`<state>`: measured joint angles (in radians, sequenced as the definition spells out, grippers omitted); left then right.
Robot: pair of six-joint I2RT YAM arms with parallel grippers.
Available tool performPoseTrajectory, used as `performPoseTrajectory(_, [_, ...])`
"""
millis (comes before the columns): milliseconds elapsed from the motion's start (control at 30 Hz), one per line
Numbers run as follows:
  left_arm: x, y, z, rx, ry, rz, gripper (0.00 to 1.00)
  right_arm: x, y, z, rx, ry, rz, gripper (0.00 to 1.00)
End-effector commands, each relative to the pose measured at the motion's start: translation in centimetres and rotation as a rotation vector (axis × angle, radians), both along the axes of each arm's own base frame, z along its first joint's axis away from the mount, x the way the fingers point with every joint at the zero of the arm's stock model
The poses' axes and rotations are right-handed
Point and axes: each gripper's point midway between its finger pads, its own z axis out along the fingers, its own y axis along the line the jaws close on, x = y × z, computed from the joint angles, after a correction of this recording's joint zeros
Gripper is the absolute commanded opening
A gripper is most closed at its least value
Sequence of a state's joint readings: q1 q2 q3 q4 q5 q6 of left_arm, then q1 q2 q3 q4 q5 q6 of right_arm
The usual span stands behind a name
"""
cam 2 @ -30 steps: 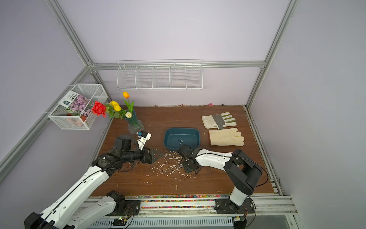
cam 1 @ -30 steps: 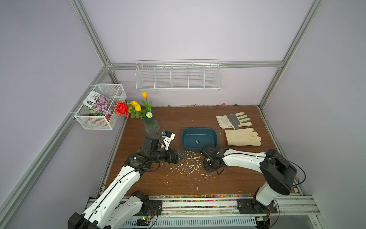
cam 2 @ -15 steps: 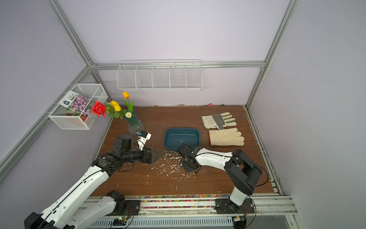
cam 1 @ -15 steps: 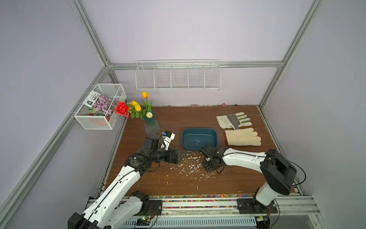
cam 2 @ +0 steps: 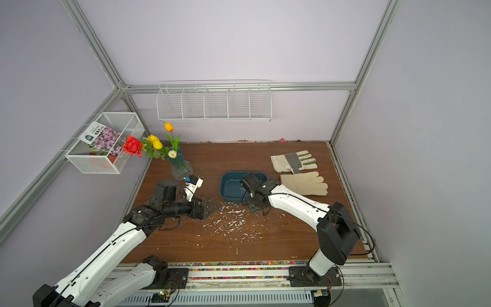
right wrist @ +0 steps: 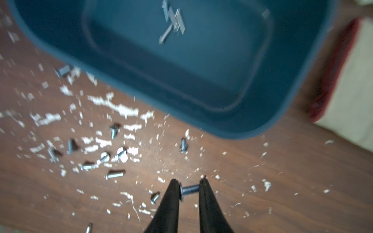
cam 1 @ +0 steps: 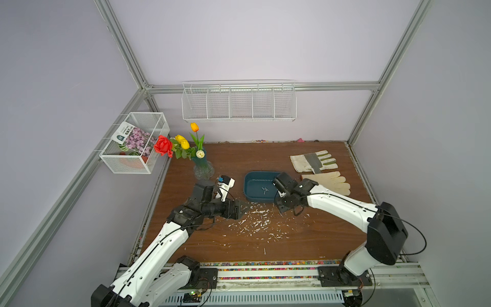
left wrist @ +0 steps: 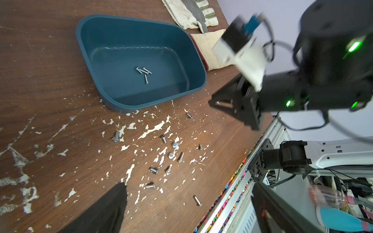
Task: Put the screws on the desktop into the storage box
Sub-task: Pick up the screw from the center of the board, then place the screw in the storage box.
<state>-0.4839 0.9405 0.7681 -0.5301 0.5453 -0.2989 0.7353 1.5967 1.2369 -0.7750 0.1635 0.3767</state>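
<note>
The right gripper [right wrist: 189, 190] clenches 1 small silver threaded metal screw [right wrist: 189, 189] between its 2 fingertips, the dark teal plastic storage box [right wrist: 181, 76] just ahead; the left gripper [cam 1: 243, 209] gapes, fingers released.

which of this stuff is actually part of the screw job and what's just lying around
Job:
- loose screws on the desktop
- storage box, some already in it
- right gripper, pinching a screw

Lying about:
- striped work glove
- cream glove
- flower vase
- wall wire rack
- mesh basket
</note>
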Motion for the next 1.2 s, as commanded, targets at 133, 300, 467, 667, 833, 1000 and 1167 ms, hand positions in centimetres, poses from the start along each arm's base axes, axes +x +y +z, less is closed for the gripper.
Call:
performPoseTrajectory(133, [0.1, 0.2, -1.2, 0.033, 0.024, 0.005, 1.00, 5.3, -1.2, 5.2, 0.056, -0.061, -0.007, 0.20])
performPoseTrajectory(300, [0.0, 0.0, -1.2, 0.027, 0.026, -0.003, 1.00, 8.7, 0.2, 5.3, 0.072, -0.044, -0.009, 0.20])
performPoseTrajectory(467, [0.1, 0.0, -1.5, 0.033, 0.038, -0.004, 1.00, 10.4, 1.6, 3.9, 0.088, -0.012, -0.006, 0.20])
performPoseTrajectory(667, [0.0, 0.0, -1.5, 0.030, 0.039, -0.007, 1.00, 10.9, 2.5, 1.6, 0.094, 0.034, -0.012, 0.20])
performPoseTrajectory(833, [0.0, -0.1, -1.4, 0.024, 0.042, -0.013, 1.00, 10.8, 2.4, -0.2, 0.081, 0.066, -0.017, 0.19])
performPoseTrajectory(1000, [-0.1, -0.2, -1.4, 0.021, 0.041, -0.017, 1.00, 10.7, 2.4, -1.4, 0.073, 0.085, -0.021, 0.19])
performPoseTrajectory(1167, [-0.1, -0.3, -1.7, 0.023, 0.053, -0.021, 1.00, 10.5, 2.4, -3.1, 0.061, 0.117, -0.021, 0.18])
